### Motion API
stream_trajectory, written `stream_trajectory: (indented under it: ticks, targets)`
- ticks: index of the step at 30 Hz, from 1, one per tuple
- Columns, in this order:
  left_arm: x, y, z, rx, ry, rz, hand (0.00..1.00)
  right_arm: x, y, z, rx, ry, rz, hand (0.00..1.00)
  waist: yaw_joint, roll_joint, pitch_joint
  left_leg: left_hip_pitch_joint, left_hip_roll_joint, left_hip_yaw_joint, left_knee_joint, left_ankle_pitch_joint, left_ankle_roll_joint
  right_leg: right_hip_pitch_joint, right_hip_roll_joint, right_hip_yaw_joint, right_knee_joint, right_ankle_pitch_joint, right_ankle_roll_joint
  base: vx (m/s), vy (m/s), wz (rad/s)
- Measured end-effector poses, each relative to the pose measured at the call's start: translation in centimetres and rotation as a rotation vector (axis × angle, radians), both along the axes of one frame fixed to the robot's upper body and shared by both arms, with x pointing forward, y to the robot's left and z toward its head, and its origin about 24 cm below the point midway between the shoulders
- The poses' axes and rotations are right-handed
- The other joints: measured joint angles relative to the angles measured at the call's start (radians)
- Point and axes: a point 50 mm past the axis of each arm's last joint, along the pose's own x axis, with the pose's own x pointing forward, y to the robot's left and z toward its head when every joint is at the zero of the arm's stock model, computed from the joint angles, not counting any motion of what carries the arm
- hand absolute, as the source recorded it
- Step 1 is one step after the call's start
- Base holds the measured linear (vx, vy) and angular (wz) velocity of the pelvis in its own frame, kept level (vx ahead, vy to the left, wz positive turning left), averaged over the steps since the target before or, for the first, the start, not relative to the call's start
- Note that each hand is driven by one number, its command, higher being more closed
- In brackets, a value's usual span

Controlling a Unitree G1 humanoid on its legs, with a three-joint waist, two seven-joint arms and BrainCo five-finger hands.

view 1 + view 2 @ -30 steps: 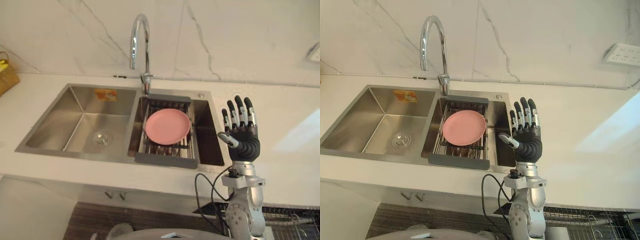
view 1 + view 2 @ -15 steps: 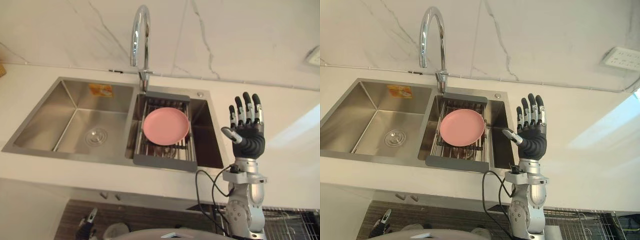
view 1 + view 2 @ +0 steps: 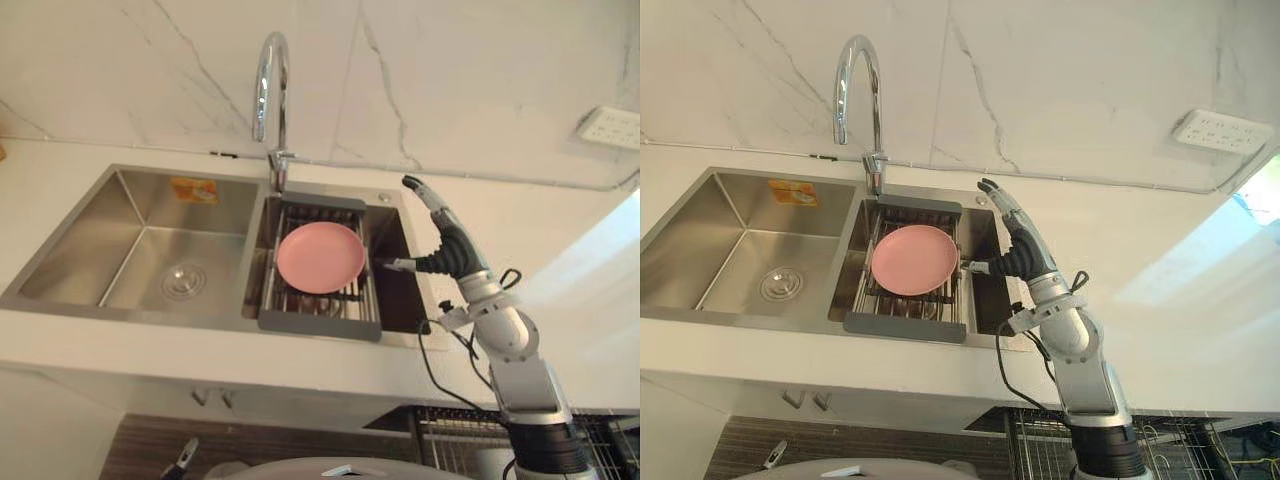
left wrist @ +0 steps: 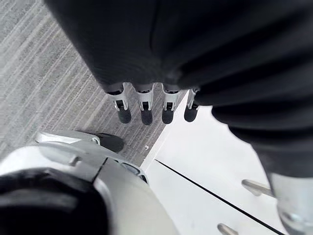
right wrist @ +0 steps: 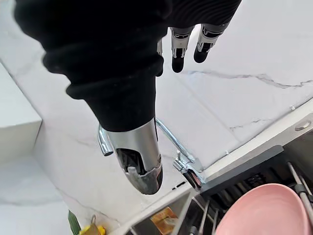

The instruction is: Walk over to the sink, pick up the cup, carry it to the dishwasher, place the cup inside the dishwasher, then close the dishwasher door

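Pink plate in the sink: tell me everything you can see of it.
The pink plate is round, plain and smooth, with nothing on it. It lies face up, about flat, on the wire rack with a dark grey frame set across the sink's right basin. Only the rack touches it; the right hand, fingers straight, is beside its rim, thumb toward it, apart.

sink [image 3: 150, 205]: brushed steel | faucet [image 3: 281, 100]: glossy chrome | plate [image 3: 320, 257]: smooth matt

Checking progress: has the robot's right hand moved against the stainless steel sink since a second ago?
Yes. The right hand has swung left toward the stainless steel sink, thumb now over its right basin.
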Motion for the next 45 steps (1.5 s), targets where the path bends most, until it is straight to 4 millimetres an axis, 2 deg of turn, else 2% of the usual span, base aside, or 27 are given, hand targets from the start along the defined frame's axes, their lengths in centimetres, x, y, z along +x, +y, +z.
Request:
stream_trajectory:
  ticks: [6, 12, 19, 34, 39, 45]
  targets:
    - [-0.1, 0.2, 0.0, 0.002, 0.019, -0.019, 0.00, 0.4, 1.8, -0.6, -0.243, 0.070, 0.105, 0.00, 0.002, -0.005, -0.001, -0.004, -0.004, -0.003, -0.001, 0.008, 0.008, -0.003, 0.001, -0.004, 0.000, 0.000, 0.000, -0.02, 0.003, 0.01]
    - [-0.4, 0.4, 0.0, -0.002, 0.038, -0.037, 0.00, 1.7, 2.6, -3.2, -0.381, 0.201, 0.142, 0.00, 0.008, -0.012, -0.006, -0.020, -0.005, -0.016, -0.001, 0.011, 0.007, -0.007, 0.003, -0.015, -0.009, 0.006, 0.010, 0.00, 0.000, 0.07]
    - [-0.4, 0.4, -0.1, -0.007, 0.053, -0.046, 0.00, 3.3, 3.1, -5.7, -0.579, 0.268, 0.130, 0.00, 0.022, -0.010, -0.007, -0.040, -0.005, -0.034, -0.001, 0.017, 0.005, -0.007, 0.006, -0.033, -0.027, 0.012, 0.010, 0.01, -0.012, 0.08]
    - [-0.6, 0.0, -0.2, -0.021, 0.077, -0.072, 0.00, 6.2, 2.8, -7.9, -0.755, 0.252, 0.035, 0.00, 0.041, 0.010, -0.010, -0.056, -0.006, -0.044, -0.002, 0.030, 0.006, -0.007, 0.007, -0.055, -0.048, 0.028, 0.008, -0.02, -0.003, 0.02]
    - [-0.4, 0.0, -0.2, -0.021, 0.070, -0.075, 0.00, 6.4, 2.7, -8.0, -0.763, 0.252, 0.030, 0.00, 0.050, 0.016, -0.009, -0.062, -0.006, -0.056, -0.002, 0.033, 0.007, -0.007, 0.008, -0.058, -0.050, 0.030, 0.008, -0.02, -0.007, 0.05]
    - [-0.3, 0.0, -0.2, -0.020, 0.066, -0.076, 0.00, 7.0, 2.9, -9.1, -0.833, 0.283, 0.037, 0.00, 0.057, 0.016, -0.009, -0.072, -0.007, -0.062, -0.002, 0.036, 0.007, -0.006, 0.009, -0.066, -0.063, 0.038, 0.010, -0.01, -0.005, 0.03]
